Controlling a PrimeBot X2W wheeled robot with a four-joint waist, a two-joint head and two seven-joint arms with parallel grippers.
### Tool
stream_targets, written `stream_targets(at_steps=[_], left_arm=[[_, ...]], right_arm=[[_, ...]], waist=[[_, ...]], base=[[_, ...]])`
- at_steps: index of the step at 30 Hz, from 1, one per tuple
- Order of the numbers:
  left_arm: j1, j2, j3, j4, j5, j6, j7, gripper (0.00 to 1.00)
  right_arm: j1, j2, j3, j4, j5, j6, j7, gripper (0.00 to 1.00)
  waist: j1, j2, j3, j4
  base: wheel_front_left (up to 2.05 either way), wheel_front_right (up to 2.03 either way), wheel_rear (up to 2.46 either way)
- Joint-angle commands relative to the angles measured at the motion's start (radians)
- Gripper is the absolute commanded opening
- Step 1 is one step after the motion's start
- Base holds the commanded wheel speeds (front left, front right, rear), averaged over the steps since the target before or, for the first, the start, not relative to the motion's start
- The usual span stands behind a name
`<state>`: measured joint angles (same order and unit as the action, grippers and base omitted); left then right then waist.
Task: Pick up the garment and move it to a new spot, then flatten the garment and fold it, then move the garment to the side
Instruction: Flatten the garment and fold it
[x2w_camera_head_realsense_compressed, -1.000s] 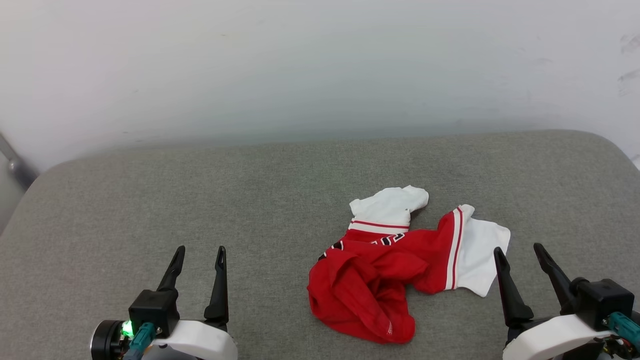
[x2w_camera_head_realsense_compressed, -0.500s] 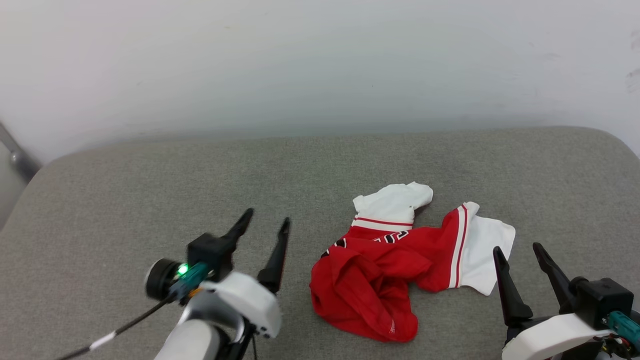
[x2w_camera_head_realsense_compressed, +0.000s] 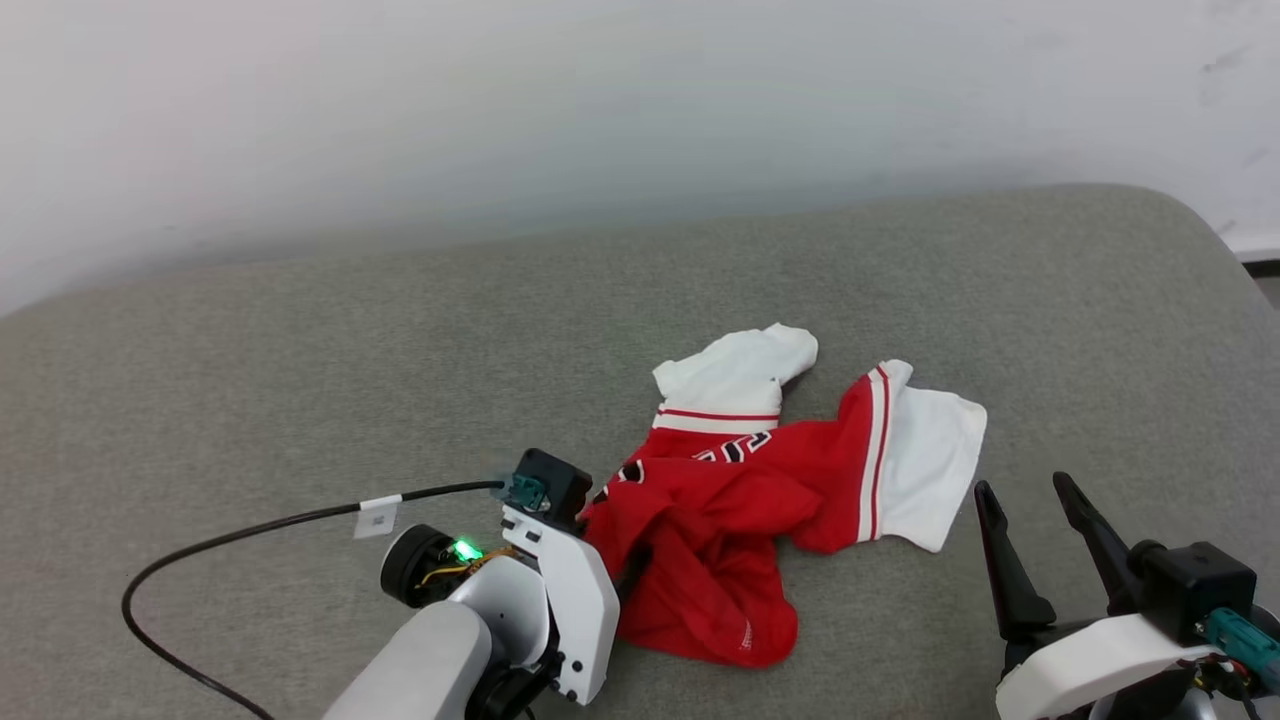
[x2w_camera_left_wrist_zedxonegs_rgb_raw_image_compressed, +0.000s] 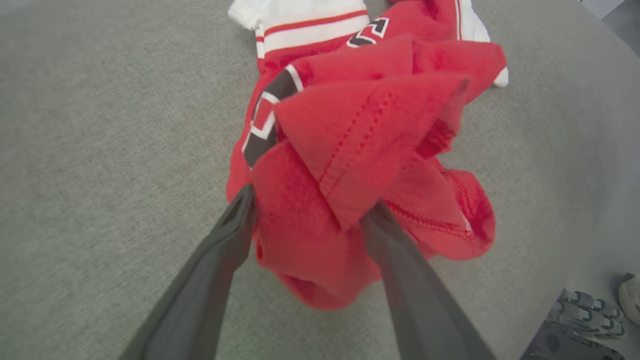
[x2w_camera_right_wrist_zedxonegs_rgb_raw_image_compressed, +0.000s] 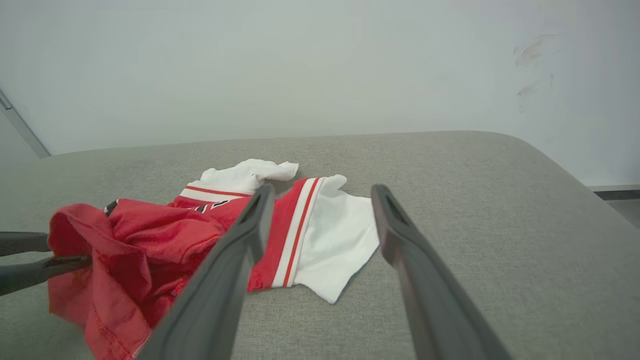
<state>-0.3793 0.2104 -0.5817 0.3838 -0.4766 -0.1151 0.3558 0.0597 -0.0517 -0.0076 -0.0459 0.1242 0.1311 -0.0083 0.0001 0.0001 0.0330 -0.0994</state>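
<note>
- Garment (x2w_camera_head_realsense_compressed: 720, 500): red short-sleeved shirt, crumpled in a heap on the grey padded surface (x2w_camera_head_realsense_compressed: 300, 380), right of centre in the head view. Two white sleeve ends with thin red stripes splay out on its far side.
- Left gripper (x2w_camera_left_wrist_zedxonegs_rgb_raw_image_compressed: 310, 200): jaws wide, one finger at each side of a bunched red fold at the heap's near-left edge. Cloth sits between the fingers, not pinched. One fingertip is tucked under a hemmed flap.
- Right gripper (x2w_camera_head_realsense_compressed: 1025, 487): jaws wide, empty, well above the surface, near the white sleeve but apart from it.
- Handling, as judged: light, limp knit with no stiffness. The garment will likely sag and trail when lifted and may drag on the textured cover. Neither fragile nor slippery.
- Where to grip: a thick bunch of red folds should hold best for the move; a single-layer hem could slip out. For flattening, shoulders or hem corners would serve better, but the heap hides them.
</note>
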Motion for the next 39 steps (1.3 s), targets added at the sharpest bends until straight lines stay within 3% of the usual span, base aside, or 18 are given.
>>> stream_targets(at_steps=[1,2,3,4,13,20,26,27,28,39], left_arm=[[-0.02,-0.004,-0.008,0.013,-0.01,-0.005,0.003,1.0],[-0.027,-0.006,-0.013,0.025,-0.011,-0.006,0.006,0.98],[-0.028,-0.01,-0.018,0.032,-0.016,-0.006,0.007,0.34],[-0.029,-0.014,-0.022,0.037,-0.019,-0.007,0.0,0.0],[-0.043,0.012,-0.115,-0.071,0.074,-0.012,-0.066,0.0],[0.073,0.077,-0.295,-0.205,0.111,-0.014,0.026,0.0],[0.16,0.09,-0.395,-0.188,0.065,-0.015,0.059,0.0],[0.168,0.086,-0.399,-0.18,0.06,-0.015,0.052,0.34],[0.172,0.079,-0.398,-0.175,0.057,-0.014,0.038,1.0],[0.118,0.04,-0.282,-0.258,0.087,0.078,-0.24,1.0]], right_arm=[[-0.012,0.002,-0.002,0.005,0.006,-0.001,-0.006,1.0],[-0.017,0.002,-0.005,0.006,0.006,-0.001,-0.007,1.0],[-0.021,0.002,-0.006,0.007,0.006,-0.001,-0.01,1.0],[-0.022,0.002,-0.006,0.01,0.006,-0.001,-0.012,1.0],[-0.009,0.002,-0.043,0.019,0.008,-0.001,-0.018,1.0],[0.002,0.002,-0.044,0.011,-0.002,-0.001,-0.009,1.0],[0.004,0.002,-0.027,0.007,-0.001,-0.001,-0.002,1.0],[0.007,0.002,-0.026,0.006,-0.003,-0.001,-0.001,1.0],[0.011,0.002,-0.026,0.006,-0.003,-0.001,0.0,1.0],[0.023,0.002,-0.018,-0.005,-0.011,-0.001,0.008,1.0]], waist=[[-0.0001,-0.0001,0.017,-0.02],[-0.0001,-0.0001,0.022,-0.024],[-0.0001,-0.0001,0.025,-0.027],[-0.0001,-0.0001,0.027,-0.029],[-0.0001,-0.0001,0.016,0.015],[-0.0001,-0.0001,-0.011,0.071],[-0.0001,-0.0001,-0.027,0.1],[-0.0001,-0.0001,-0.03,0.103],[-0.0001,-0.0001,-0.033,0.107],[-0.0001,-0.0001,-0.06,0.117]], base=[[0.0,0.0,0.0],[0.0,0.0,0.0],[0.0,0.0,0.0],[0.0,0.0,0.0],[0.0,0.0,0.0],[0.0,0.0,0.0],[0.0,0.0,0.0],[0.0,0.0,0.0],[0.0,0.0,0.0],[0.0,0.0,0.0]])
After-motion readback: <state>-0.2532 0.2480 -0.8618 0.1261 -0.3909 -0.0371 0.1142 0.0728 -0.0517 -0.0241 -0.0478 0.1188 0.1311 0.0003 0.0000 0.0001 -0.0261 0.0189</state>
